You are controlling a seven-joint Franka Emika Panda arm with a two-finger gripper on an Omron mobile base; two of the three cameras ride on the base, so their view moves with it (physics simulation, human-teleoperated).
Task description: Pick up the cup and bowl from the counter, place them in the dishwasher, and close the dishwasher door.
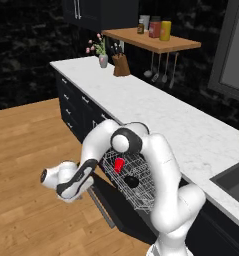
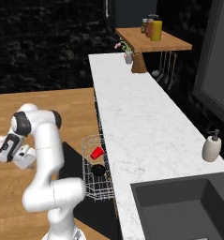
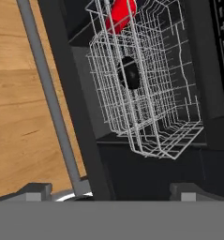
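The dishwasher point(image 1: 141, 210) stands open under the counter point(image 1: 166, 115), its white wire rack point(image 3: 146, 93) pulled out. In the rack, the red cup point(image 1: 119, 165) point(image 2: 97, 153) point(image 3: 120, 14) lies on its side and the black bowl point(image 1: 132, 182) point(image 2: 99, 170) point(image 3: 130, 72) sits beside it. The dishwasher door point(image 3: 85, 117) hangs down, its silver bar handle point(image 3: 48, 93) point(image 1: 102, 205) along the outer edge. My gripper point(image 1: 78, 190) point(image 2: 25, 158) point(image 3: 111, 194) is low over the floor just outside the door's edge, open and holding nothing, with the handle still away from its fingertips point(image 3: 36, 190).
Wooden floor point(image 1: 31, 150) spreads to the left of the door. A sink point(image 2: 179, 206) and a beige soap dispenser point(image 2: 212, 146) are at the counter's near end. A knife block point(image 1: 121, 65), a vase point(image 1: 103, 60) and a wall shelf point(image 1: 151, 40) with bottles are at the far end.
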